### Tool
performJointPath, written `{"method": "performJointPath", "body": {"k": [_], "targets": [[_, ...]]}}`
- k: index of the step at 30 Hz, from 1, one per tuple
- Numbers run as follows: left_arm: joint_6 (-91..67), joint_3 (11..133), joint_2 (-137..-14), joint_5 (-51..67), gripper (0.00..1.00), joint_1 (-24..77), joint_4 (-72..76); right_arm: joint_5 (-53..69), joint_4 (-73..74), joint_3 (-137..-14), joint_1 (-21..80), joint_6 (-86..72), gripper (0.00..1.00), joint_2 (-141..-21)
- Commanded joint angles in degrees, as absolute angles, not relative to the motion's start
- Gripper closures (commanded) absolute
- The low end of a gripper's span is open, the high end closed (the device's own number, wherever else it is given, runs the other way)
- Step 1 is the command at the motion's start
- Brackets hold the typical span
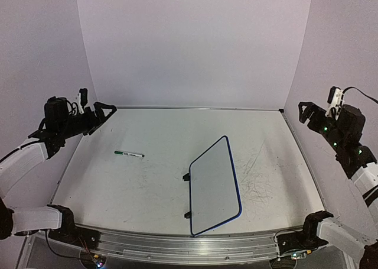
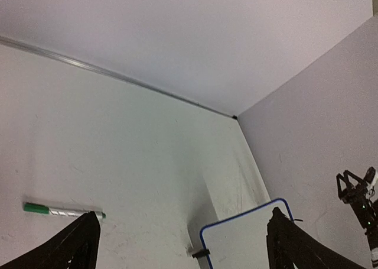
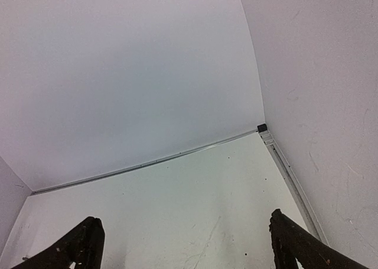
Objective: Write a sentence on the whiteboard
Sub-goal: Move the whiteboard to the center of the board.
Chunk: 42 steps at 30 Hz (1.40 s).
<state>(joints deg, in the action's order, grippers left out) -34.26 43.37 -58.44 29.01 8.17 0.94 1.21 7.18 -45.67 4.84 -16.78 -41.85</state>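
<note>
A: Where is the whiteboard (image 1: 215,189) found?

B: It is seen on the table (image 1: 147,180), right of the middle and toward the near edge, turned at a slant so that its far end points to the right. Its face is shown plain white inside the blue frame, and two black clip feet (image 1: 186,177) are seen along its left side.

A: And what is noted about the left gripper (image 1: 109,110)?

B: It is held above the far left corner of the table with its jaws spread wide, and nothing is gripped between them. In the left wrist view its two dark fingers (image 2: 77,245) are seen far apart, with the board's corner between them in the distance.

A: Is the right gripper (image 1: 303,112) set the same way?

B: Yes, it is raised by the right wall, spread wide and empty.

A: Is anything else seen on the table?

B: A marker (image 1: 129,154) with a green cap is laid flat left of the board, well apart from it and from both grippers.
</note>
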Motion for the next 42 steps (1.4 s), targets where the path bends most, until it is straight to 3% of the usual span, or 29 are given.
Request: {"method": "performJointPath", "body": {"k": [1,7,18,25,42], "targets": [[-36.33,40.30,-61.20,31.16,0.01,17.84,2.58,2.65,8.21,-47.11,4.67,-17.93,0.02,-41.88],[-35.34,36.84,-66.62,30.46,0.01,29.04,3.65,8.72,9.00,-47.89,4.73,-18.67,0.02,-43.86],[-38.47,37.29,-76.78,24.14,0.18,43.66,3.67,21.18,8.98,-46.67,4.79,-22.80,0.02,-45.52],[-35.59,41.03,-84.40,21.63,0.45,52.38,3.65,24.09,8.58,-46.05,4.78,-24.62,0.02,-45.39],[-21.78,47.12,-94.76,25.96,0.53,64.53,5.84,27.50,7.73,-44.72,4.82,-26.78,0.02,-44.16]]}}
